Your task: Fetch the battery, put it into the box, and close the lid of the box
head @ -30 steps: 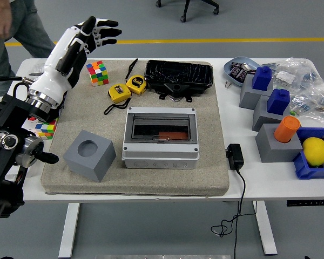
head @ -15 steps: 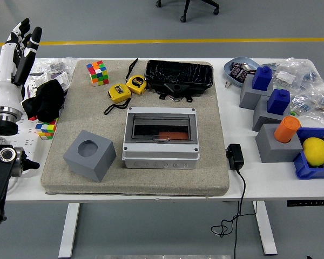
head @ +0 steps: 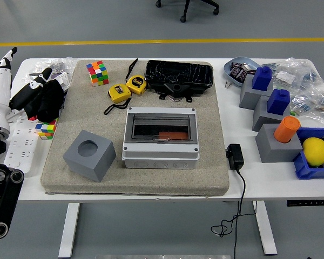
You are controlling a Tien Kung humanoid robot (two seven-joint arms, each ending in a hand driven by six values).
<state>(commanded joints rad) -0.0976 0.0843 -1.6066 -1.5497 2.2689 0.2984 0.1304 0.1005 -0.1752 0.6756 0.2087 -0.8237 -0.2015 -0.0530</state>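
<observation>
**Fingers straight and empty at the left edge**

Fingers of the left hand (head: 1,73) point about level, toward the far side, and hold nothing, well left of the box (head: 161,136). The box sits mid-mat (head: 70,181) with its clear lid (head: 161,125) down; an orange-red battery (head: 171,135) shows inside. A grey cube (head: 89,154) stands left of the box, two tape measures (head: 127,87) behind it.

A rough beige cloth mat (head: 216,162) bears the matt grey plastic box (head: 161,144) with its glossy clear lid (head: 161,127).
</observation>
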